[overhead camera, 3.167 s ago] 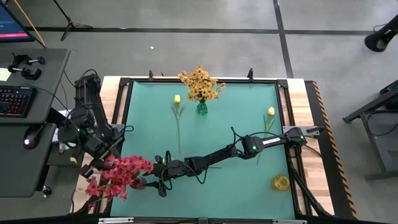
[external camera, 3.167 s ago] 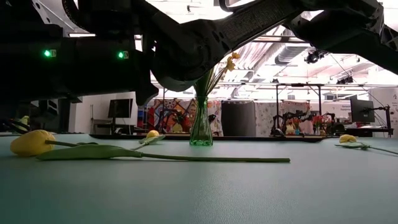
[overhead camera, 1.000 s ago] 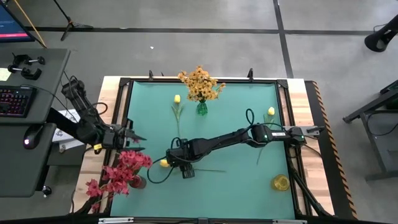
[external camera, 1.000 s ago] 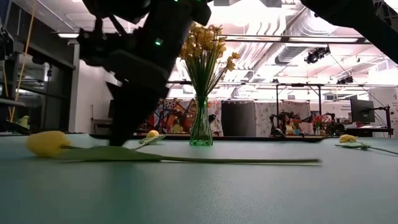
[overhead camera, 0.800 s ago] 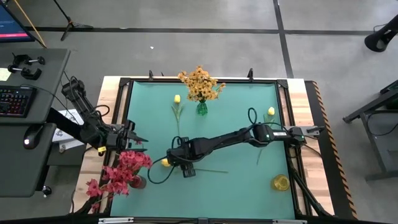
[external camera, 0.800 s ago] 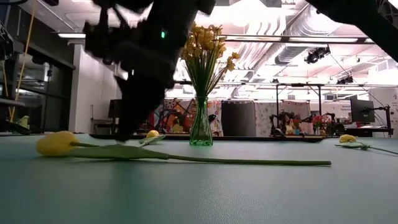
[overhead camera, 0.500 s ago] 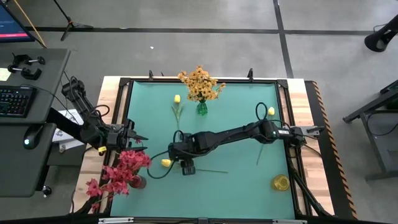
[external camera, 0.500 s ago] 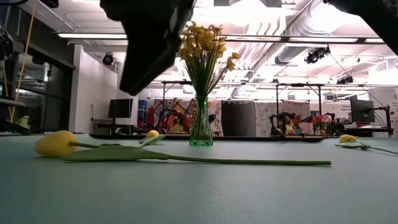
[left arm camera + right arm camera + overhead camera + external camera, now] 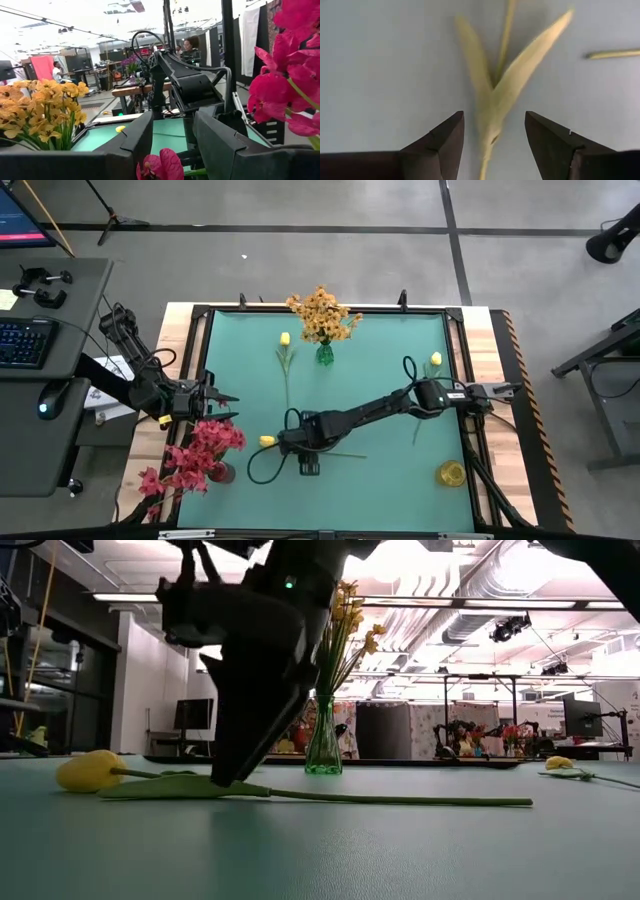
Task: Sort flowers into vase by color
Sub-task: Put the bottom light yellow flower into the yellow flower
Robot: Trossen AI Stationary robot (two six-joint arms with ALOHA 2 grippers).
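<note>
While the right gripper (image 9: 303,448) reaches across to the lower middle of the high view, its fingers (image 9: 440,145) stand apart on either side of the leaves of a yellow tulip (image 9: 266,441) and hold nothing. That flower lies flat on the green surface (image 9: 390,380), bud toward the left, stem running right under the arm; in the low view the gripper's tip comes down right at the leaves, beside the stem.

At the left edge of the high view, the left gripper (image 9: 222,407) hovers over the mat's left edge, fingers (image 9: 135,140) parted and empty, just above the red-pink blooms (image 9: 195,460) that stand in a vase at the lower left corner.

An orange-yellow spray (image 9: 322,313) fills a green glass vase (image 9: 325,354) at the upper middle. A second yellow tulip (image 9: 285,355) lies just left of that vase, and a third tulip (image 9: 433,370) lies near the right edge, partly under the right arm. A yellow glass vase (image 9: 451,473) sits in the lower right corner.

Open green mat lies in the centre right, between the arm and the top rail, and along the bottom edge right of the gripper. A dark raised rail frames the mat, with wood outside it and a striped strip down the right side.

No readable writing or brand shows in any view.
</note>
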